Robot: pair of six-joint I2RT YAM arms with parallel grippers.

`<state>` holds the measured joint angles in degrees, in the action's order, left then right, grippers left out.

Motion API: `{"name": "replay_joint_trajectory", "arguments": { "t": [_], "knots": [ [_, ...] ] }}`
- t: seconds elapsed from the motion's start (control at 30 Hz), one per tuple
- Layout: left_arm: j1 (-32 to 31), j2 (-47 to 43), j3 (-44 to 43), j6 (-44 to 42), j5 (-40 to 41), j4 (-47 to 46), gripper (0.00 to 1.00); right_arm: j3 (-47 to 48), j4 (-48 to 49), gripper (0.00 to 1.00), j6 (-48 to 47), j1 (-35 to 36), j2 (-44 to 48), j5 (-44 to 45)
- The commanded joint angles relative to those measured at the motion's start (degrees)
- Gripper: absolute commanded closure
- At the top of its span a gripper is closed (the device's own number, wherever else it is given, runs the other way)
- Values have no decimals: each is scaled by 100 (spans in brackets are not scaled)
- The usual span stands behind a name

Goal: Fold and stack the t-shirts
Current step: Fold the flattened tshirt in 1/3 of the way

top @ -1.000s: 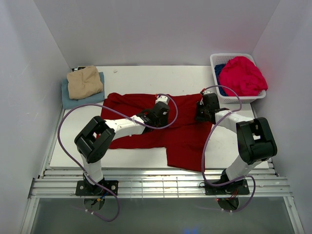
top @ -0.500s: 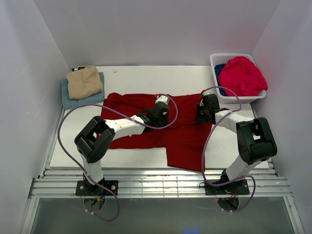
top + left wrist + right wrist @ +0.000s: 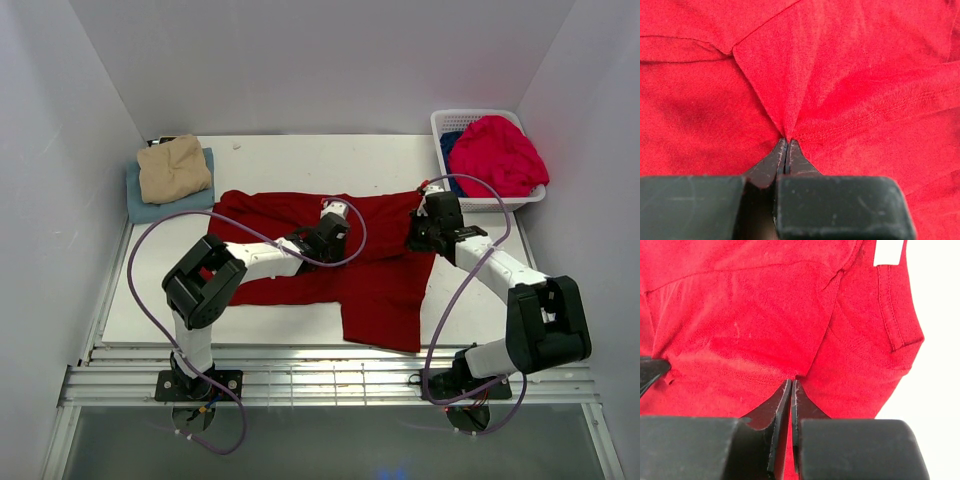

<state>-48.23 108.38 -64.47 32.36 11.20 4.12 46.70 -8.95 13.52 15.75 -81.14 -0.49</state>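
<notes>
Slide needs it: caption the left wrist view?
Fingers of the left gripper pinch a fold of the dark red t-shirt.

Plain white walls (image 3: 320, 60) enclose a white table (image 3: 300, 160) under even light.

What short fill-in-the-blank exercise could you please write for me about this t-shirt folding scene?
1. The left gripper and the right gripper are both ____ on the fabric of the dark red t-shirt.
2. The tan t-shirt lies folded on ____ of the light blue t-shirt.
3. The basket that holds the heaped bright pinkish-red t-shirt is ____ in colour.

Missing words: shut; top; white.
</notes>
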Motion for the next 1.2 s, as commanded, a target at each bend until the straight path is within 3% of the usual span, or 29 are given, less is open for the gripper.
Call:
{"name": "replay_joint_trajectory", "arguments": {
  "t": [0.0,0.73,0.77,0.8,0.83,0.87,0.9,1.0,1.07,1.17],
  "knots": [
    [-38,-124,-136,-28,-83,-34,98,-3,-300,92,-104,-19,178,-109],
    [-38,-317,-373,-274,-144,423,95,-557,-862,91,-139,130,372,-443],
    [-38,-309,-400,-291,-153,519,91,-522,-889,86,-174,139,336,-443],
    [-38,-308,-435,-326,-145,581,75,-495,-959,80,-183,139,319,-417],
    [-38,-308,-487,-353,-92,642,63,-478,-968,67,-209,156,353,-382],
    [-38,-361,-514,-362,-5,773,50,-443,-960,63,-261,157,415,-312],
    [-38,-405,-514,-414,100,783,30,-407,-933,60,-253,157,607,-224],
    [-29,-677,-462,-633,680,617,11,-92,-767,47,-279,157,906,23],
    [-11,-826,-488,-766,987,354,10,258,-644,43,-262,157,942,295],
    [129,-862,-575,-959,1182,-51,11,646,-468,45,-262,157,689,497]
  ]
}}
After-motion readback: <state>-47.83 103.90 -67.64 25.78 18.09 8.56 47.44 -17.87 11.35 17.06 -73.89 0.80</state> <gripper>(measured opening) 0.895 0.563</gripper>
